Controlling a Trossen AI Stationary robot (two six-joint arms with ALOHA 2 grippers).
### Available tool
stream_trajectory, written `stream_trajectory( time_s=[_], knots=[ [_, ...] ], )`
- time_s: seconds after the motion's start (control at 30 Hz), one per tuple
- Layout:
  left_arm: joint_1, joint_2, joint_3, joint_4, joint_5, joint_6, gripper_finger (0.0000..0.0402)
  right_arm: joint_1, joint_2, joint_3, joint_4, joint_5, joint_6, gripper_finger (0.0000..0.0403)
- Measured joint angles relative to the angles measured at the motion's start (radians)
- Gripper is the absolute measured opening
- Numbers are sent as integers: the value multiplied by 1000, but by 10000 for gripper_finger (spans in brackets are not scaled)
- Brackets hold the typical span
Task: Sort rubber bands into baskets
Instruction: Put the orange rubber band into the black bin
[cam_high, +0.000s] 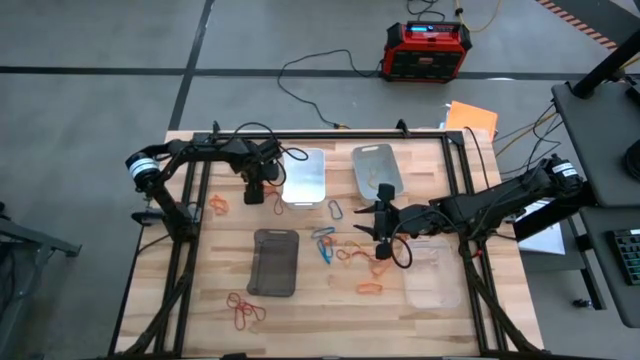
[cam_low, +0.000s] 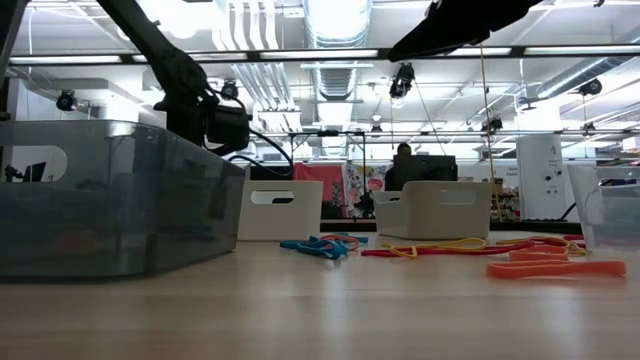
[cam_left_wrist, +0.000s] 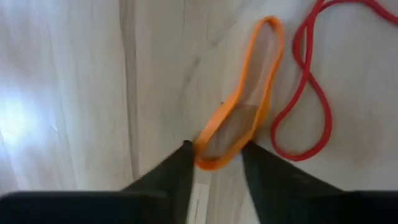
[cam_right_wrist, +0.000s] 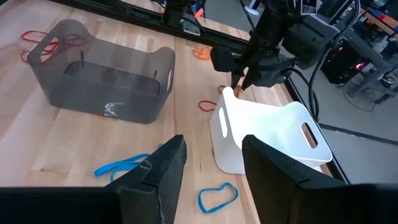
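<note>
My left gripper points down at the table beside the white basket, closing on an orange rubber band. A red band lies next to it. My right gripper hovers open over the table's middle, holding nothing. The light grey basket, the dark smoky basket and the clear basket stand on the table. Blue bands, orange bands and red bands lie loose between them. My left gripper has one end of the orange band's loop between its two fingertips, both sides of the loop still apart. The fingers come from above, pointing down. The rest of the band lies flat on the table.
A black frame runs along the table's edges. Black cables and a red-black box lie on the floor beyond the far edge. In the low view an orange band lies near the front, with bare wood ahead of it.
</note>
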Motion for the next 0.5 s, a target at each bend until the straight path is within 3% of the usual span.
stream_trajectory(
  time_s=[0.1,0.17,0.5],
  knots=[
    [0,0,0,-1,-1,0,31,0,0,-1,-1,0,0,155],
    [0,-1,0,-1,-1,-6,9,0,0,-1,-2,0,-1,155],
    [-1,-55,15,-56,-1,-48,0,0,0,-1,-3,0,-2,155]
  ],
)
